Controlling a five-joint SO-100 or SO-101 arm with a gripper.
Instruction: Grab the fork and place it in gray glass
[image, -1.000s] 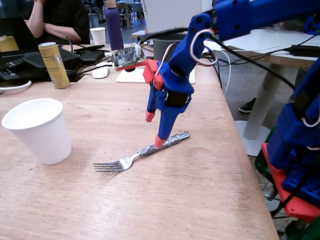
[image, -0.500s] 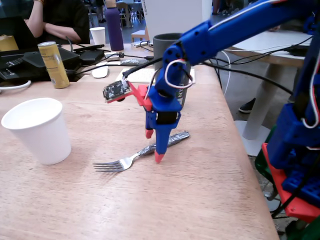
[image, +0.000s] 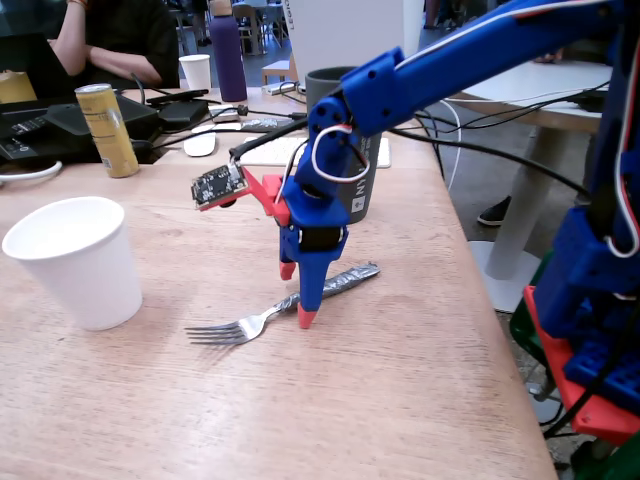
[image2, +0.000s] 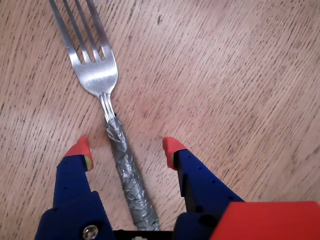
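Pale wood-grain worktop (image: 420, 380) under even light, white round table (image: 545, 95) beyond, gray floor (image: 495, 175) between.

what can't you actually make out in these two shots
- Dark gray tumbler with white print: in the fixed view the blue arm covers most of it, so the lettering is cut short; it lies outside the wrist view.
- Silver fork with foil-wrapped handle: in the wrist view the tine tips run off the top edge and the handle end hides under the open hand.
- Whether the fingertips touch the wooden table: too close to tell.
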